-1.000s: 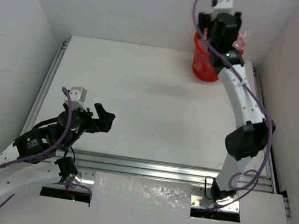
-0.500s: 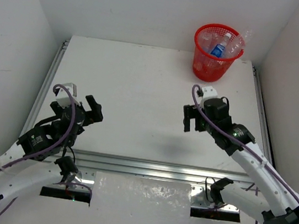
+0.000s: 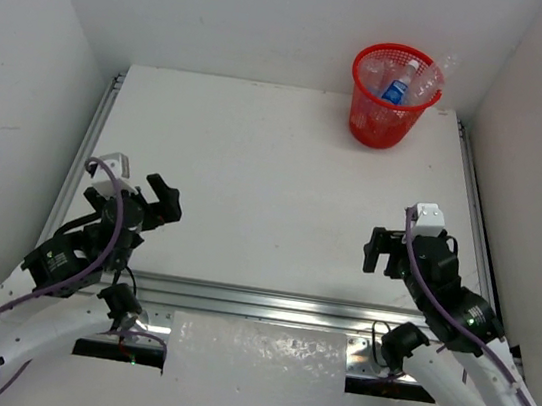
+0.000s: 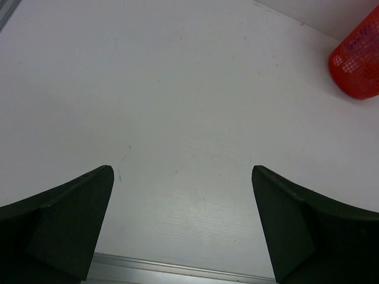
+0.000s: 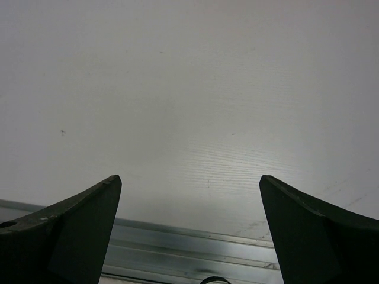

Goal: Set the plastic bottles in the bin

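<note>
The red mesh bin (image 3: 368,121) stands at the far right of the table and shows in the left wrist view (image 4: 357,66) too. Several clear plastic bottles (image 3: 400,81) stand inside it, one with a blue label; one bottle neck (image 3: 441,67) sticks out over the rim. My left gripper (image 3: 168,199) is open and empty near the table's front left. My right gripper (image 3: 377,250) is open and empty near the front right. Both wrist views show wide-apart jaws over bare table.
The white table (image 3: 264,182) has an aluminium rail (image 3: 267,302) along its near edge and rails on both sides. White walls enclose the left, back and right.
My right arm has drawn back from the bin toward the table's front right, empty. My left gripper has pulled slightly back and to the left.
</note>
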`<state>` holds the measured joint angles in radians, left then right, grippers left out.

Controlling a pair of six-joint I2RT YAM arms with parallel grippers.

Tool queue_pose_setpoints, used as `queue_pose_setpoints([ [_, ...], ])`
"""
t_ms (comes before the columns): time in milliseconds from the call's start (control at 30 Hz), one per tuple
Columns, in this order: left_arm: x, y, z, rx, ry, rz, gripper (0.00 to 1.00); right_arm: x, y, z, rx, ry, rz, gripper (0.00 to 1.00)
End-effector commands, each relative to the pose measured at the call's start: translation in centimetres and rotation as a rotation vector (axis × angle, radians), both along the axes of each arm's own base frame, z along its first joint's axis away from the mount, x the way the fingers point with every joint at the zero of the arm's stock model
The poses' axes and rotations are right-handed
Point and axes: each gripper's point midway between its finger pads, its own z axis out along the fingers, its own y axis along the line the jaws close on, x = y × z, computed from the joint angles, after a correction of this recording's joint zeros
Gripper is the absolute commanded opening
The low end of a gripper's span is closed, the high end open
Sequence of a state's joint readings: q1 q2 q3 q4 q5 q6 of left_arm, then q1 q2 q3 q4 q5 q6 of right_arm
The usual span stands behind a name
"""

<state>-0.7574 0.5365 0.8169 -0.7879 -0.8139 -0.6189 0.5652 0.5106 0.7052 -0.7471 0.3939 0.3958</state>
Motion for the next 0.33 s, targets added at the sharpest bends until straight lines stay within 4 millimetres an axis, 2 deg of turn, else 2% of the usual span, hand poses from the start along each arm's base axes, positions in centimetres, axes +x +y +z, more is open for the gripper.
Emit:
queue_pose_setpoints([
  [0, -0.12, 0.90, 1.01, -0.043, -0.048, 0.047, 1.00, -0.01, -0.70, 0.12, 0.000, -0.017, -0.039, 0.99],
  [300, 0.22, 0.34, 0.54, -0.022, -0.027, 0.031, 1.00, 0.01, -1.24, -0.44, -0.006, -0.004, -0.083, 0.99],
])
